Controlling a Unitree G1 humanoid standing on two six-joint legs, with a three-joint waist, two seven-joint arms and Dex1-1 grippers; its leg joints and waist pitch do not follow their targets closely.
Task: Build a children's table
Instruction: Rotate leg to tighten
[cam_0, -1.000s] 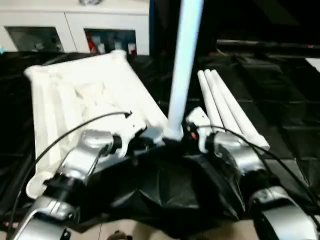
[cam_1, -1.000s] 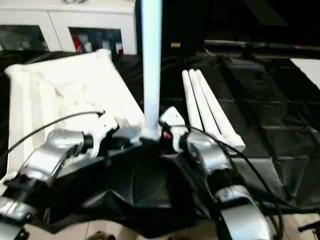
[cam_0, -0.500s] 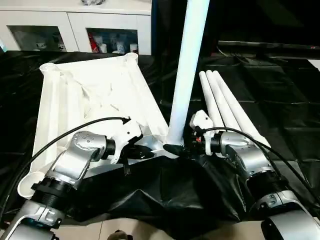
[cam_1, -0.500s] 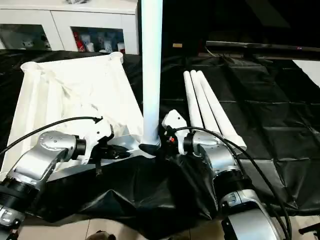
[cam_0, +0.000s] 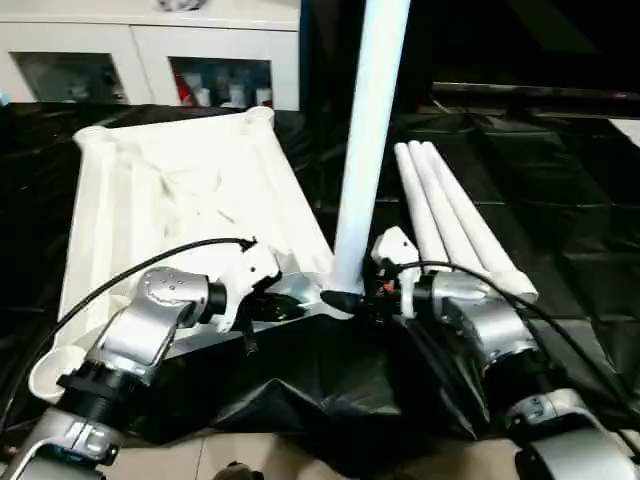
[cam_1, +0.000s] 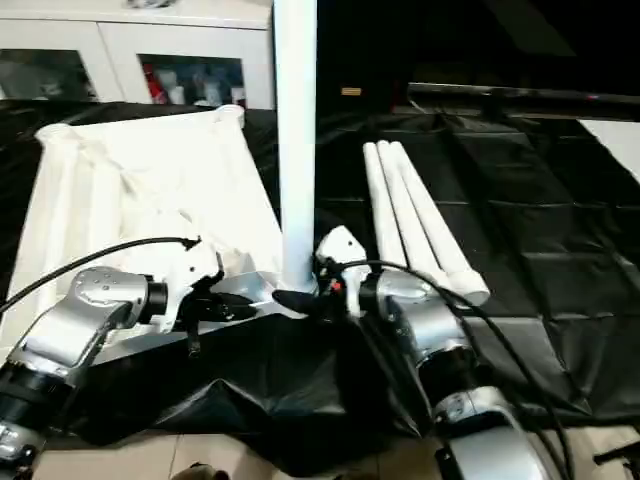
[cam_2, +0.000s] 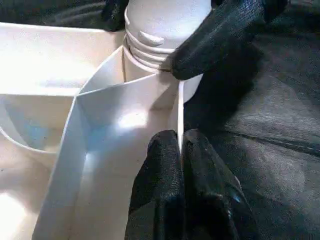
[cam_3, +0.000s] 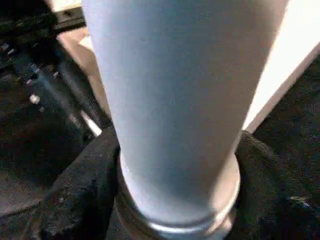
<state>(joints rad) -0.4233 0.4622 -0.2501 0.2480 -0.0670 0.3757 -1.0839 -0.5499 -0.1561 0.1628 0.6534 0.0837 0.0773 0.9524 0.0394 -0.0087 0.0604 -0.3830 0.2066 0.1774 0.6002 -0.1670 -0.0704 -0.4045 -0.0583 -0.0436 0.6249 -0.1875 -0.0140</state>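
Fingers of the right gripper (cam_3: 175, 220) clasp the base of the upright leg (cam_0: 368, 140), a smooth white tapered tube standing in the near corner socket (cam_2: 150, 70) of the tabletop (cam_0: 180, 200). Beside it the left gripper (cam_2: 182, 145) is pinched together on the tabletop's thin rim wall. That ribbed white plastic tabletop lies underside up on black sheeting (cam_0: 560, 170). Three spare legs (cam_1: 410, 215) lie side by side to its right, pointing away.

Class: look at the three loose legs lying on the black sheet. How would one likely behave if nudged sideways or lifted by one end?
The loose legs are smooth round tubes, so one would probably roll if nudged. They taper, so it would likely curve rather than roll straight. They look like hollow plastic, probably light and stiff; lifted by one end, a leg should stay straight.
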